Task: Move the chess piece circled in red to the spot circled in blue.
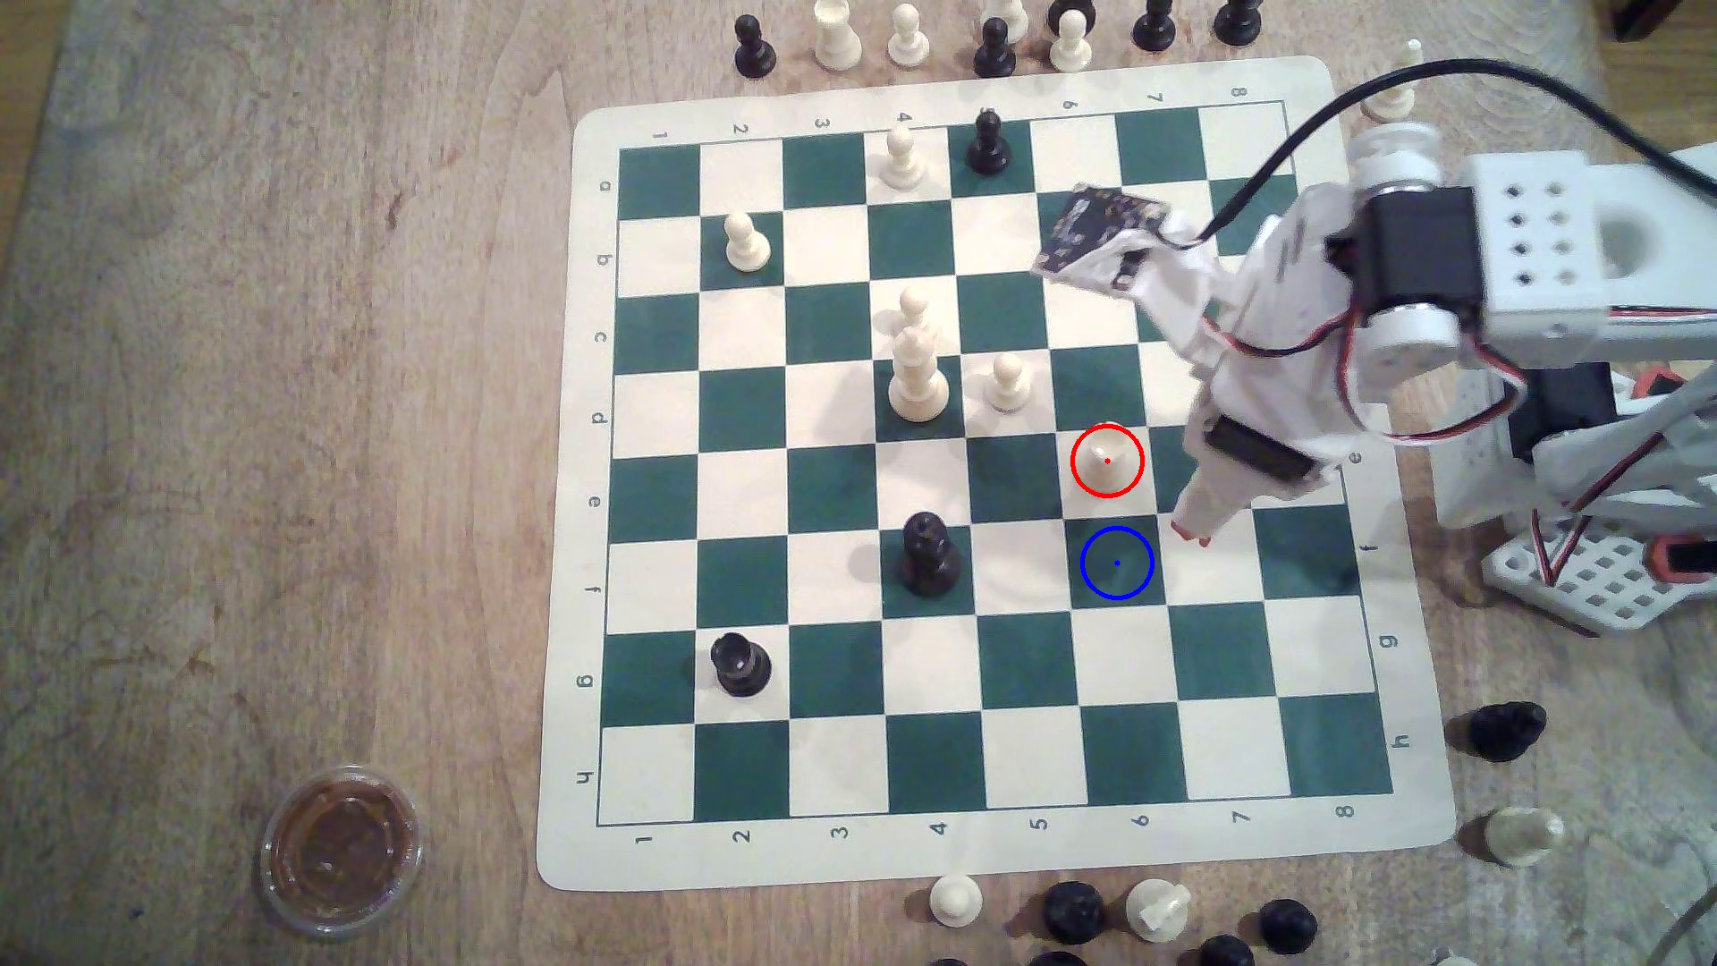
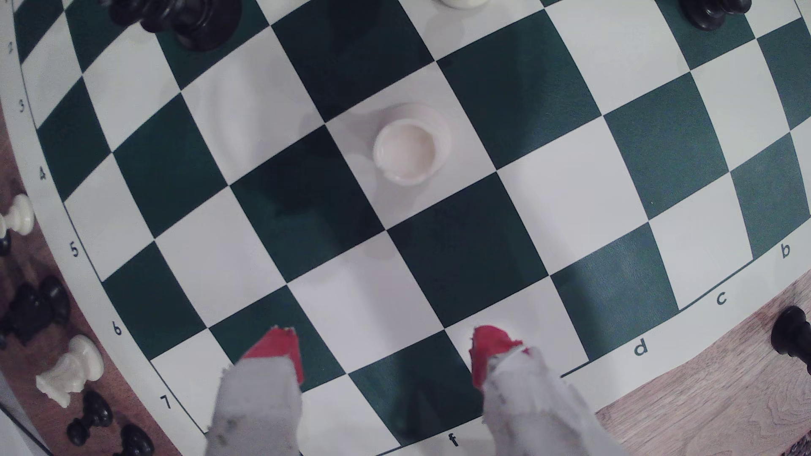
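Note:
The cream-white rook stands upright inside the red ring on a white square, toward the exterior view's right side of the board. Directly below it in that view is the blue-ringed dark green spot, with nothing on it. My gripper hovers over the white square to the right of the spot, just off the rook and not touching it. In the wrist view the rook shows from above, well ahead of the gripper. Its red-tipped fingers stand wide apart, open, with nothing between them.
A tall cream king and a cream pawn stand left of the ringed rook in the exterior view. A black piece sits two squares left of the spot. Captured pieces line the board's edges, and a sauce cup sits off its lower left.

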Motion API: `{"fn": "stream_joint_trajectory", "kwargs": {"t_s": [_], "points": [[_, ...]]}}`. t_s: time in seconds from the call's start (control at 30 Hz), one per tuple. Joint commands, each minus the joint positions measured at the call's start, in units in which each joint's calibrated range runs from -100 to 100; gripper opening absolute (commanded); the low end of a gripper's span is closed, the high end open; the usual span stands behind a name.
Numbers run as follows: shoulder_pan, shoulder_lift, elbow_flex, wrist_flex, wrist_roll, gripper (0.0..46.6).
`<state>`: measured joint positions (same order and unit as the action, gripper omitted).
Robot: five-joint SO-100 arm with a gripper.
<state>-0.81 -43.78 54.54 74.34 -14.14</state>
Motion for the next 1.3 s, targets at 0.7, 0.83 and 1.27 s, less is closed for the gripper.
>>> {"fn": "stream_joint_trajectory", "kwargs": {"t_s": [0.7, 0.83, 1.27], "points": [[3.51, 12.45, -2.14, -14.15, 1.81, 19.9], [3.59, 12.79, -2.14, -16.19, 1.81, 20.6], [3.59, 13.47, -2.05, -20.45, 1.71, 18.7]]}}
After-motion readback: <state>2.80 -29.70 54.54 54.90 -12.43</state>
